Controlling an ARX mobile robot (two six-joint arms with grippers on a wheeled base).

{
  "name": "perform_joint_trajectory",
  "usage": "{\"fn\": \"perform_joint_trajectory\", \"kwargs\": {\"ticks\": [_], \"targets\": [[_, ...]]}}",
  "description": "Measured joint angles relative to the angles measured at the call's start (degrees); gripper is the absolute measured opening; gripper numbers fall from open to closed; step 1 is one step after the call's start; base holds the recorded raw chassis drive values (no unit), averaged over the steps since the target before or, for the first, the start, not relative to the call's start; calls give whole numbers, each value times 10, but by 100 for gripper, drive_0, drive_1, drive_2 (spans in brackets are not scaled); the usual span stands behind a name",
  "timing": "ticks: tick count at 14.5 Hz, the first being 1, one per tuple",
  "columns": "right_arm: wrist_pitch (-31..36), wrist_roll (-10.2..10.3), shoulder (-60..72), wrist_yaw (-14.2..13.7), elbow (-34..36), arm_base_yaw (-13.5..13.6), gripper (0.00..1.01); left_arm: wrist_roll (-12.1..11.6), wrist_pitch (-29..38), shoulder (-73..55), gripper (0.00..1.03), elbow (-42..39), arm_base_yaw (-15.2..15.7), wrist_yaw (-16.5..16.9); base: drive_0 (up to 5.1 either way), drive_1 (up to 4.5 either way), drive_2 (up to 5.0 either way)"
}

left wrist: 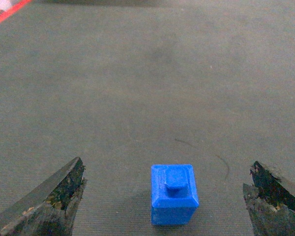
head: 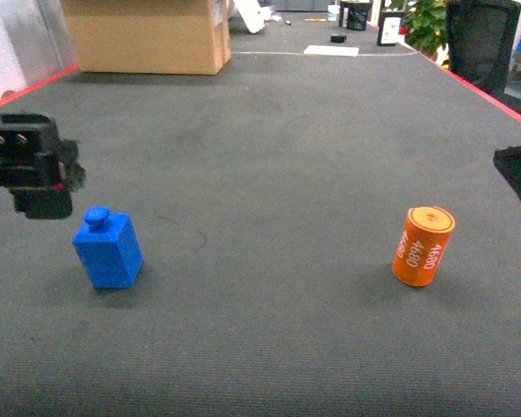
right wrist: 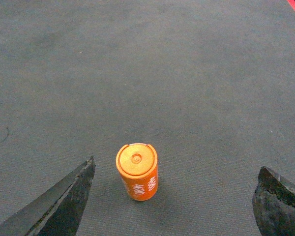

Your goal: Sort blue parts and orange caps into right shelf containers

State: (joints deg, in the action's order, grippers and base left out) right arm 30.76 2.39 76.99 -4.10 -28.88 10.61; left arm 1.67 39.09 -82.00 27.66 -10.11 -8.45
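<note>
Orange cap (head: 424, 246) reads "4680"; left pincer (left wrist: 169, 196) and right pincer (right wrist: 174, 196) both gape apart

Dark grey carpeted tabletop (head: 278, 174), fine ribbed weave, red line along left and right edges. On it: blue block (head: 108, 250) with a round knob on top, upright, at left; orange cylinder (head: 424, 246) with white numbers, upright, slightly tilted, at right, well apart. Cardboard box (head: 148, 35) at the far left; white sheet (head: 331, 50) further back.
</note>
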Motion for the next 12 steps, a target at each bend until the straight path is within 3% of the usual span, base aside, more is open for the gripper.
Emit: {"fn": "perform_joint_trajectory", "kwargs": {"ticks": [3, 5, 7, 12], "targets": [[35, 29, 81, -3, -23, 7, 98, 22, 24, -85, 98, 27, -2, 9, 0, 0, 0], [50, 49, 133, -4, -40, 15, 98, 25, 35, -131, 98, 53, -2, 10, 0, 0, 0], [80, 71, 233, -8, -85, 25, 98, 39, 40, -248, 98, 125, -2, 27, 0, 0, 0], [77, 73, 306, -4, -120, 36, 98, 38, 37, -306, 98, 162, -3, 30, 0, 0, 0]]}}
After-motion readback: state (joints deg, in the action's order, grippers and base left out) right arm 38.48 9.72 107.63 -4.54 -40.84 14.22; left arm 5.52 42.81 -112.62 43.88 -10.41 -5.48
